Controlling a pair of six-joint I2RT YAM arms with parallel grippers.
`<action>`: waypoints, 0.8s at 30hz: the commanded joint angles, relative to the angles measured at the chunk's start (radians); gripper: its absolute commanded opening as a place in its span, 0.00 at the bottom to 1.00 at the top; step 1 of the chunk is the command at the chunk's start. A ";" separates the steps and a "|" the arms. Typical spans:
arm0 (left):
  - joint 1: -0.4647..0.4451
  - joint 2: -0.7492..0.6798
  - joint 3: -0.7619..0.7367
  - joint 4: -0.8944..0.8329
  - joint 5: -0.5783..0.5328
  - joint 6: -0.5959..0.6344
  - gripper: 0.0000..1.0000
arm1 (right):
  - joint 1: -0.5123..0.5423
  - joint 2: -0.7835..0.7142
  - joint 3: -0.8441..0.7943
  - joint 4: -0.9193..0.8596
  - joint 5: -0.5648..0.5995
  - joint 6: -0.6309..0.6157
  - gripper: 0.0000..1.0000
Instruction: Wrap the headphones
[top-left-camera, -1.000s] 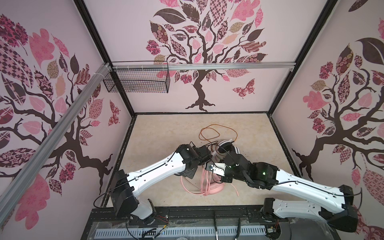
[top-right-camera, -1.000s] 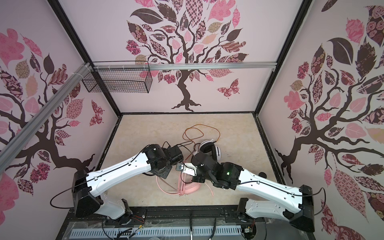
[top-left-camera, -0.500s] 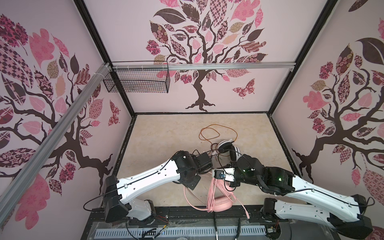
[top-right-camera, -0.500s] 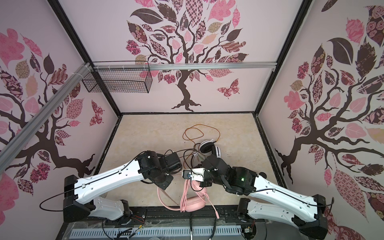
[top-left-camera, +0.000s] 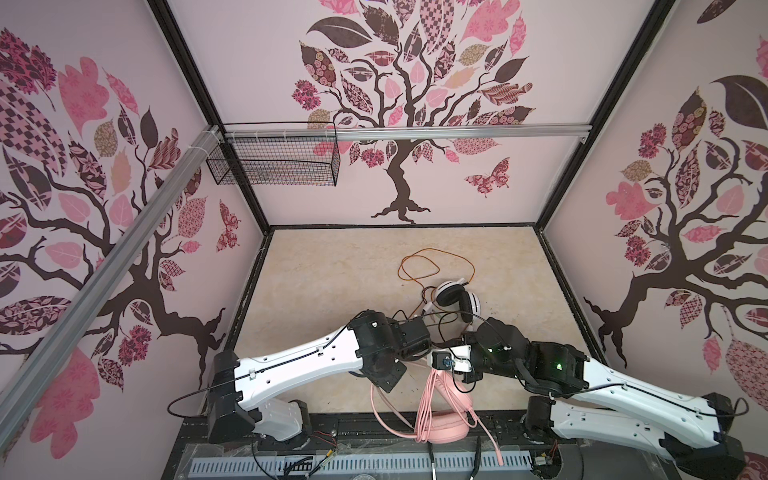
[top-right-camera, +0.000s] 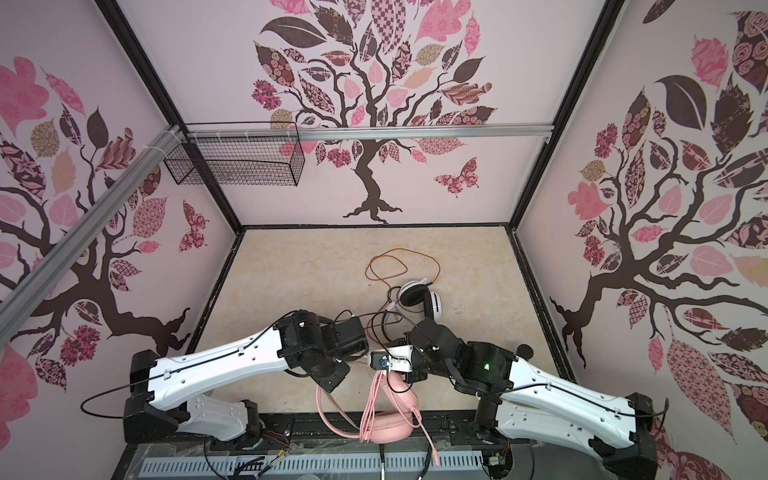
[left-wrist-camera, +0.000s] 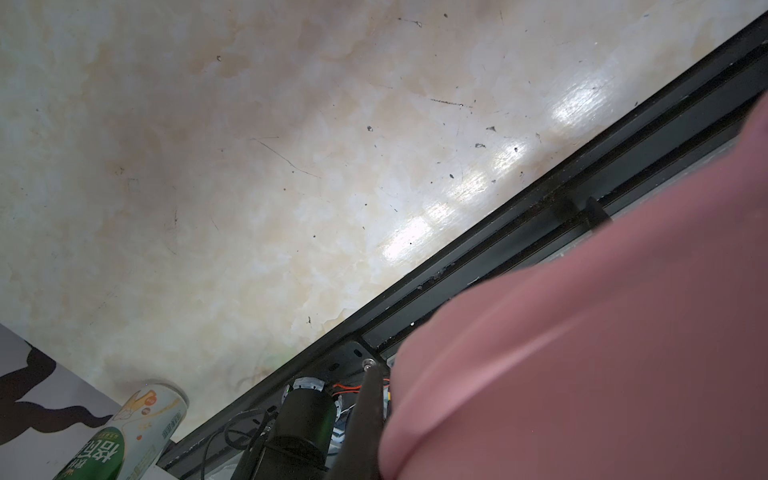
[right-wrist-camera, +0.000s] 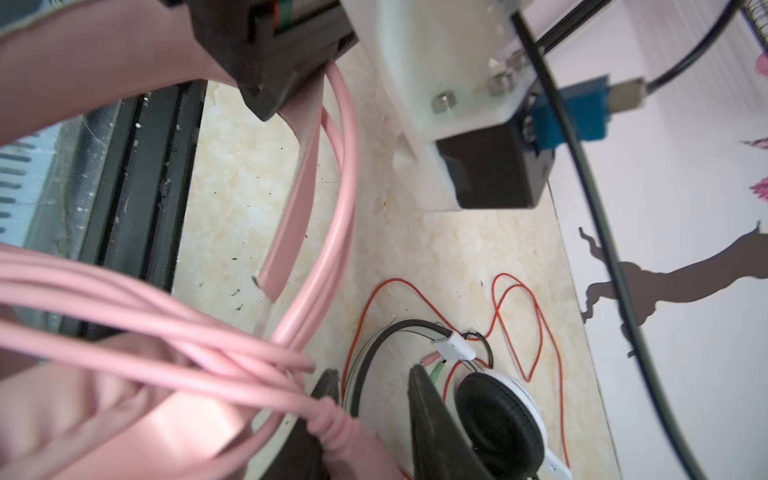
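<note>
The pink headphones (top-left-camera: 442, 430) (top-right-camera: 390, 432) hang over the table's front edge. My left gripper (top-left-camera: 419, 353) (top-right-camera: 361, 353) is shut on their headband (right-wrist-camera: 104, 70). In the left wrist view the pink padding (left-wrist-camera: 582, 353) presses against one dark finger (left-wrist-camera: 365, 415). The gathered pink cable (top-left-camera: 428, 399) (right-wrist-camera: 166, 332) lies against one finger of my right gripper (right-wrist-camera: 372, 372) (top-left-camera: 440, 372), whose jaws stand open with floor showing between them. The white-and-black headphones (top-left-camera: 455, 297) (right-wrist-camera: 498, 419) lie behind on the table, their orange-red cable (top-left-camera: 419, 266) (right-wrist-camera: 540, 324) in loose loops.
A black wire basket (top-left-camera: 274, 162) hangs on the back wall's rail. A black frame rail (top-left-camera: 332, 419) (left-wrist-camera: 540, 208) runs along the table's front edge. A green-and-white can (left-wrist-camera: 124, 432) stands at the table's corner by the wall.
Both grippers came toward the front edge, carrying the hanging pink headphones along. My right gripper's jaws have spread apart.
</note>
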 joint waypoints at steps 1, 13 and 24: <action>-0.019 -0.042 0.038 -0.024 0.077 0.050 0.00 | -0.011 -0.020 -0.010 0.052 0.077 0.015 0.38; -0.019 -0.053 0.063 -0.025 0.100 0.048 0.00 | -0.012 -0.062 -0.063 0.097 0.154 0.090 0.52; -0.020 -0.015 0.028 -0.040 0.059 -0.006 0.00 | -0.218 -0.038 0.072 -0.062 0.058 0.438 0.53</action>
